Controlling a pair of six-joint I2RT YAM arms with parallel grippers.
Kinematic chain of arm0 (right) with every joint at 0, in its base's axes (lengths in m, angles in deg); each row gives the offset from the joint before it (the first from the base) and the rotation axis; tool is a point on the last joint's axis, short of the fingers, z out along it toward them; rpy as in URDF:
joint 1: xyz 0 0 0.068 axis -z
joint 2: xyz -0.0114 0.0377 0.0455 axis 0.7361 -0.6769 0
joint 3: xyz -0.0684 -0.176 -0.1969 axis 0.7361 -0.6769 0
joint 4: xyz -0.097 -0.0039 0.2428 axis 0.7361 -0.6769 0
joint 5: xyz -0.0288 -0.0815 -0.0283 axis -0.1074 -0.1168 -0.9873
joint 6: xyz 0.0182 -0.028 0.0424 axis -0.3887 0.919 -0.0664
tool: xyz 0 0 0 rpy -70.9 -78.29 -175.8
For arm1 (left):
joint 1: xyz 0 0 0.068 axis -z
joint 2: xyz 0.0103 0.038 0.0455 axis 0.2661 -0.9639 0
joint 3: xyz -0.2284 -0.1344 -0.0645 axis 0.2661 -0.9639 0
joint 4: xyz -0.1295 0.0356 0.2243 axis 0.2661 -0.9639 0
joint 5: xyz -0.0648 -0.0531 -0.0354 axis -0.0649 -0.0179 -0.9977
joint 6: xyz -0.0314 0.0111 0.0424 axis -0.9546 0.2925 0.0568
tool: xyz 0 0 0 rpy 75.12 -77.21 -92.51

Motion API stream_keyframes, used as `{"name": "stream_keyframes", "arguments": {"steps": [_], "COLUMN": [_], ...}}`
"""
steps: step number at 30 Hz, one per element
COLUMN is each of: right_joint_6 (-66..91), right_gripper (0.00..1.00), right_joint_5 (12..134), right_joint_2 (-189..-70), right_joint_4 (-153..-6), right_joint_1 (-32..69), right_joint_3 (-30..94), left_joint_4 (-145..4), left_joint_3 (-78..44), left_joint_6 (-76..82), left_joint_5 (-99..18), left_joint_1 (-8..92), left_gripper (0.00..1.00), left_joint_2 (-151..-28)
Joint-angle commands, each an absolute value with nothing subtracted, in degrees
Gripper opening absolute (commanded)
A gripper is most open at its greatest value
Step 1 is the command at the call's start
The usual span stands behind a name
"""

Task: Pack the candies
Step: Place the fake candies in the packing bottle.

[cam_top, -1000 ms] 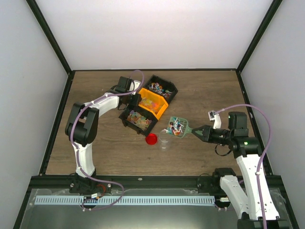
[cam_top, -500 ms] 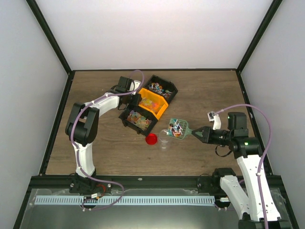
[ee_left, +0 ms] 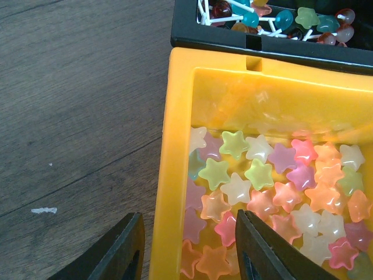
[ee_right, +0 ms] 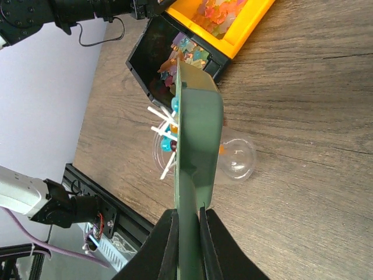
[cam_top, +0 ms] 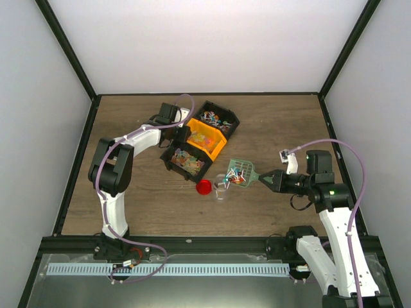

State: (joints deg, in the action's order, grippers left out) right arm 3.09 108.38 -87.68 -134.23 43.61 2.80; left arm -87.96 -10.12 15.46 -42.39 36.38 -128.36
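Right fingers (ee_right: 165, 245) clamp the green scoop (ee_right: 198, 134), tipped further than before, candies (ee_right: 166, 137) sliding toward the jar (ee_right: 238, 160); left fingers (ee_left: 125, 254) stand apart.

A clear jar (cam_top: 221, 191) stood on the wooden table (cam_top: 128, 192). A red lid (cam_top: 204, 187) lay just left of it, a green slotted scoop (cam_top: 243, 172) tilted over it, and a row of three bins (cam_top: 217, 151) stood beyond it.

Bins (cam_top: 200, 142) blocked the middle of the tabletop (cam_top: 289, 125); red lid (cam_top: 204, 187) and jar (cam_top: 221, 191) stood just before them; the scoop (cam_top: 241, 173) overhung the jar; passage lay rightward.
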Motion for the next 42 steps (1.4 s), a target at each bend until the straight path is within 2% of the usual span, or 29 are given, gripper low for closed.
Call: {"name": "stream_keyframes", "arguments": {"steps": [1,42], "right_joint_6": [4.0,4.6], "right_gripper": [0.01,0.01], "right_joint_5": [107.7,109.2], "right_joint_2": [-87.4,-89.4], "right_joint_4": [-135.0,-135.1], "right_joint_1": [42.7,42.4], "right_joint_3": [5.7,8.4], "left_joint_4": [-90.9,-90.7], "left_joint_3": [-9.9,-9.9], "left_joint_6": [15.5,15.7], "left_joint_5": [-42.7,-42.7], "left_joint_1": [36.6,36.6], "left_gripper": [0.45,0.44], "left_joint_2": [-130.7,-131.5]}}
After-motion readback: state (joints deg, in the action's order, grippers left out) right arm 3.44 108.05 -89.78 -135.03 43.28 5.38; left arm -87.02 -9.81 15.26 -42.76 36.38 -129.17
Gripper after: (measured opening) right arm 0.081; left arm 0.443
